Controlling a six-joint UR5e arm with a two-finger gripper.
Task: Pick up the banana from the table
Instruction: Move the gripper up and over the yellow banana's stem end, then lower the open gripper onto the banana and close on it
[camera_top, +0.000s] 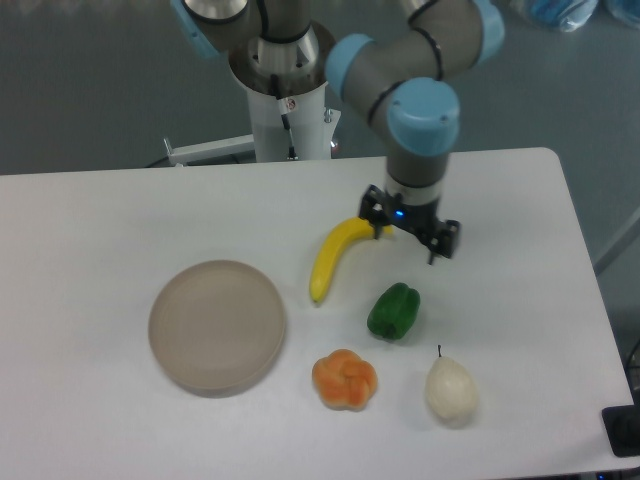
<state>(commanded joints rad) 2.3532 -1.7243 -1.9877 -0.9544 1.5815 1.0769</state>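
A bright yellow curved banana (333, 256) lies on the white table (110, 220) near the middle, its upper right tip partly covered by my gripper. My gripper (408, 236) hangs well above that tip, slightly to the banana's right. Its black fingers (374, 210) stand apart with nothing between them, so it is open. The grey and blue wrist rises behind it toward the back.
A round beige plate (217, 326) sits left of the banana. A green pepper (394, 311) lies just below the gripper, an orange fruit (345, 379) and a pale pear (451, 390) stand nearer the front edge. The arm's base post (288, 110) is behind the table.
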